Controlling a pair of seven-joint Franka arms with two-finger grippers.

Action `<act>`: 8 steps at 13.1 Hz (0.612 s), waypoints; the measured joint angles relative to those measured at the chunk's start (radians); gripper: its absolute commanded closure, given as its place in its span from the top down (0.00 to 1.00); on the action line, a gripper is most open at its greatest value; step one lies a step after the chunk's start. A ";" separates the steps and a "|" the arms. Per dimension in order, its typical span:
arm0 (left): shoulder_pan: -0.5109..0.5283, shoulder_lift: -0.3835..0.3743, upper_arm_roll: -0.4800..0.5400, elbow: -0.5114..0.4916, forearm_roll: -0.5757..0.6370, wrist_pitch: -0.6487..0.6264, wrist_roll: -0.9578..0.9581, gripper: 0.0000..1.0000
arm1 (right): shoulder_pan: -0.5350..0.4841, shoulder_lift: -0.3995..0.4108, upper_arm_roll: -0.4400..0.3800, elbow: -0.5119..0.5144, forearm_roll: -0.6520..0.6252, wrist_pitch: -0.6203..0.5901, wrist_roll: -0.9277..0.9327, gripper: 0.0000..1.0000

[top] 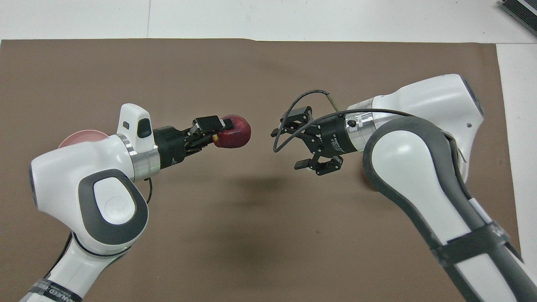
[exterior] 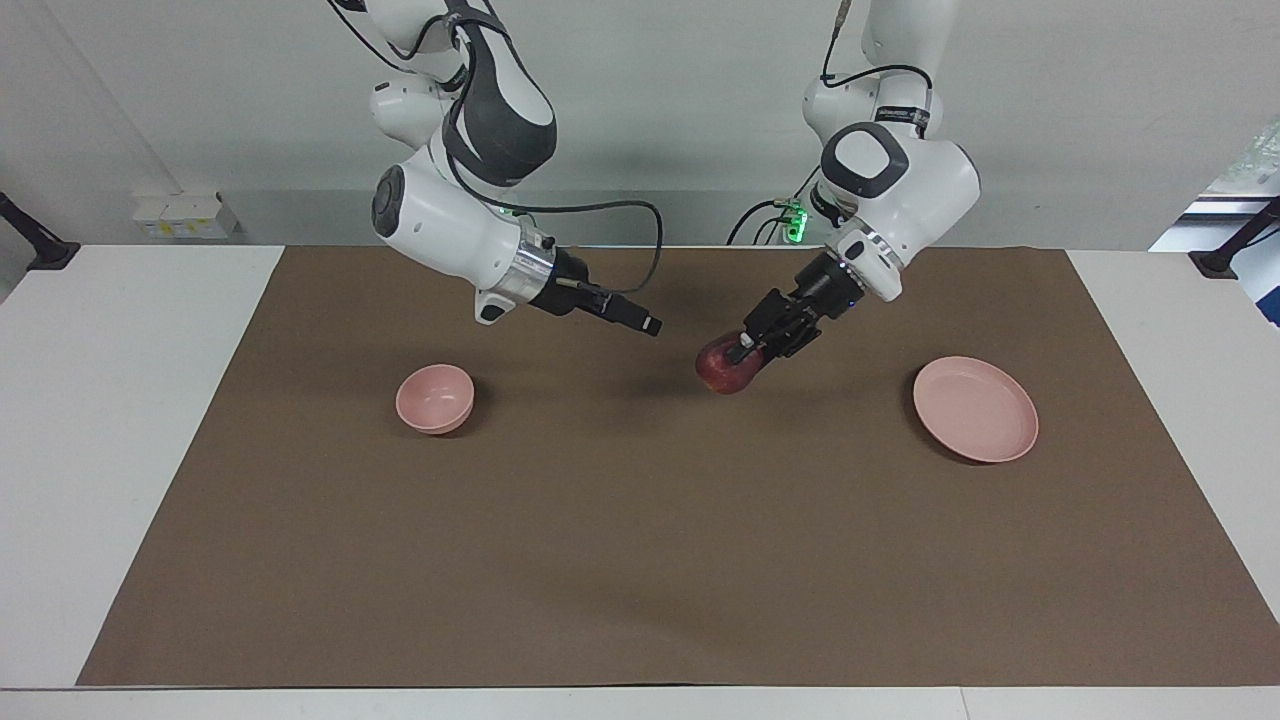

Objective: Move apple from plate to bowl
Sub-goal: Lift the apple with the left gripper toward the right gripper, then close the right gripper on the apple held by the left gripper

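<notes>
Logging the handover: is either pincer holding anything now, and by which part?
The left pincer grips the apple by its stem end, over the mat between plate and bowl. The right pincer is open and empty.

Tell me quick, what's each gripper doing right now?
Left gripper: closed on the apple, up over the mat between plate and bowl.
Right gripper: open, holding nothing, over the mat facing the apple.
</notes>
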 measured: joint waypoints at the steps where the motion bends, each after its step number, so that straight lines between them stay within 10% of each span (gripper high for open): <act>1: -0.025 -0.002 0.000 -0.003 -0.007 0.039 -0.012 0.00 | 0.011 0.010 0.000 0.006 0.002 0.021 0.048 1.00; 8: -0.127 -0.006 0.001 -0.016 -0.018 0.160 -0.092 0.00 | 0.042 0.059 0.000 0.041 0.052 0.061 0.160 1.00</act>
